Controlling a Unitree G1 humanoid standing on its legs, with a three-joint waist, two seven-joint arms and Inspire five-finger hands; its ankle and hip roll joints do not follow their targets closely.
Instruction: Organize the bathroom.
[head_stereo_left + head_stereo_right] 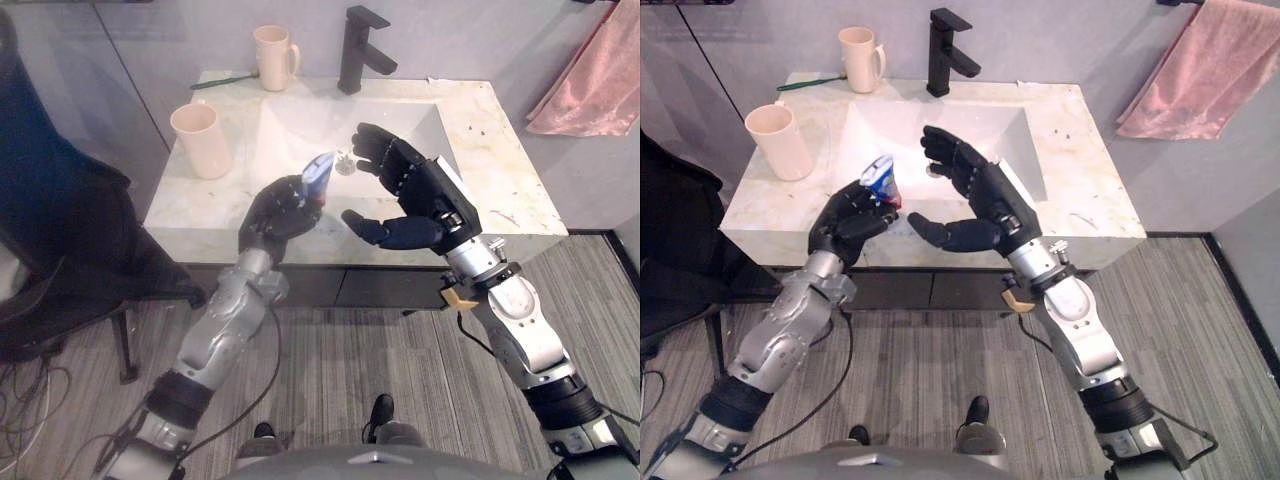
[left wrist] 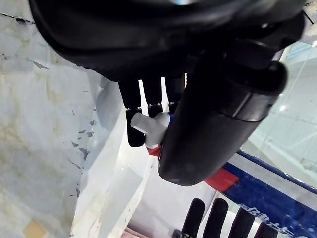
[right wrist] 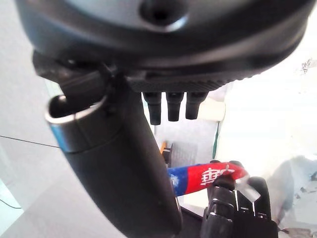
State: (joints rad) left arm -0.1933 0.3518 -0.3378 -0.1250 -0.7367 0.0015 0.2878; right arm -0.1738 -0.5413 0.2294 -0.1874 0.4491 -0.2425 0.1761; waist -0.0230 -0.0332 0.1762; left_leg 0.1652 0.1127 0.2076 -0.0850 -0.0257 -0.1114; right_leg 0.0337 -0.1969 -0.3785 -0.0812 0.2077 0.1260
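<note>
At frame centre, our left robot hand (image 1: 278,212) clenches a toothpaste tube (image 1: 318,176); our right robot hand (image 1: 412,195) hangs released beside it over the bench (image 1: 505,190).

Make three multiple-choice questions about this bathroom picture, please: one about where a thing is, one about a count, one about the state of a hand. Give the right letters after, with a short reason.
1. Where is the toothpaste tube?
A. in the left hand
B. lying in the basin
C. inside a cup

2. How many cups stand on the counter?
A. one
B. two
C. four

3. How is the right hand?
A. curled round the faucet
B. open, holding nothing
C. pinching the towel

Answers:
1 A: the fingers of the left hand curl round the tube, over the sink's front edge.
2 B: one cup at the counter's left edge, another cup at the back beside the black faucet.
3 B: its fingers are spread beside the tube, apart from the faucet and from the pink towel.
</note>
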